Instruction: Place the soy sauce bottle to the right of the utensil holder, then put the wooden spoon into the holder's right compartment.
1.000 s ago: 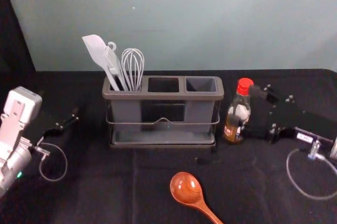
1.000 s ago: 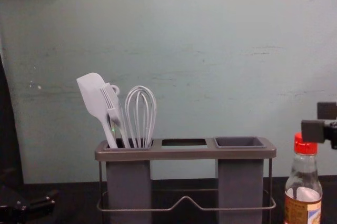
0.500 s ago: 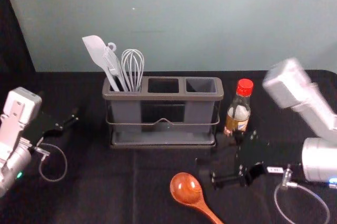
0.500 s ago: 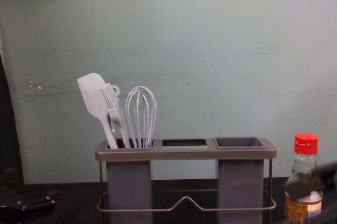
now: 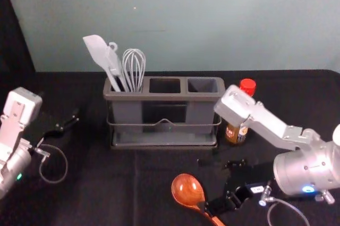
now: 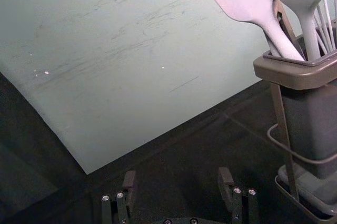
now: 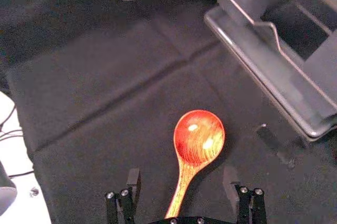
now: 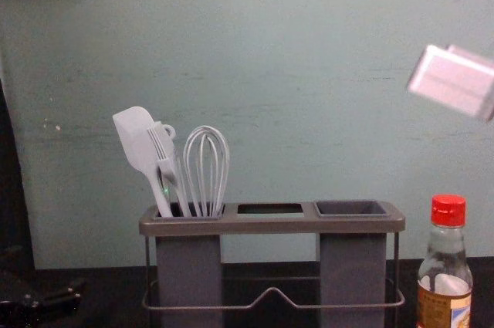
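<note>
Head view shows right gripper (image 5: pixel 214 184) over spoon (image 5: pixel 187 190), bottle (image 5: pixel 236 133) beside holder (image 5: pixel 166 97).

Silver arms (image 5: pixel 305 170), blue light (image 5: pixel 308 189), curved grey cable (image 5: pixel 53 182).

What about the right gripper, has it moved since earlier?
Yes, the right gripper came left and nearer the robot relative to the utensil holder, toward the spoon.

2 arms in head view. Left arm (image 5: pixel 13 157) at left edge, green light (image 5: pixel 19 176) lit; left gripper (image 5: pixel 70 120) points inward, 2 fingers (image 6: pixel 129 183) spread in left wrist view. Right arm (image 5: pixel 305 168) in from right edge, blue light (image 5: pixel 308 189) lit, pale link (image 5: pixel 265 122) slanting up; right gripper (image 5: pixel 215 186) low, right of centre, 2 fingers (image 7: pixel 134 184) wide apart.
</note>
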`<action>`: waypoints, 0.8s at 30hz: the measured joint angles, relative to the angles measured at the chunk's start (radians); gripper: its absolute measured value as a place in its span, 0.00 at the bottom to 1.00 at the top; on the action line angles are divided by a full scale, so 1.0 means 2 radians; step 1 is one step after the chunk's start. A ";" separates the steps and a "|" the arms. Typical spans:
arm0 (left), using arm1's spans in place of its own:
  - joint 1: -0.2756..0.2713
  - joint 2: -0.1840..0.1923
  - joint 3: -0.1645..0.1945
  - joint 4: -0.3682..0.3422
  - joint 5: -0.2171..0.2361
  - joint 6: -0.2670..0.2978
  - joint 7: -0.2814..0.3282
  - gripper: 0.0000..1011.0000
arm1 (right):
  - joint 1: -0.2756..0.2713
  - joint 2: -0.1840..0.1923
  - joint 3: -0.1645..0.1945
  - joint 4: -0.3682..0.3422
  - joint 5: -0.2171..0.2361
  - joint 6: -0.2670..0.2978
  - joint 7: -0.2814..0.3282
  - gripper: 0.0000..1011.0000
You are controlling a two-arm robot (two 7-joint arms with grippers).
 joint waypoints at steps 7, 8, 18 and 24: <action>0.000 0.000 0.000 0.000 0.000 0.000 0.000 1.00 | 0.011 -0.021 -0.012 0.023 0.000 0.033 -0.007 0.99; 0.000 0.000 0.000 0.000 0.000 0.000 0.000 1.00 | 0.013 -0.023 -0.014 0.026 0.000 0.035 -0.007 0.99; 0.000 0.000 0.000 0.000 0.000 0.000 0.000 1.00 | 0.045 -0.053 -0.033 0.061 -0.008 0.061 0.001 0.99; 0.000 0.000 0.000 0.000 0.000 0.000 0.000 1.00 | 0.061 -0.082 -0.039 0.090 -0.013 0.073 0.003 0.99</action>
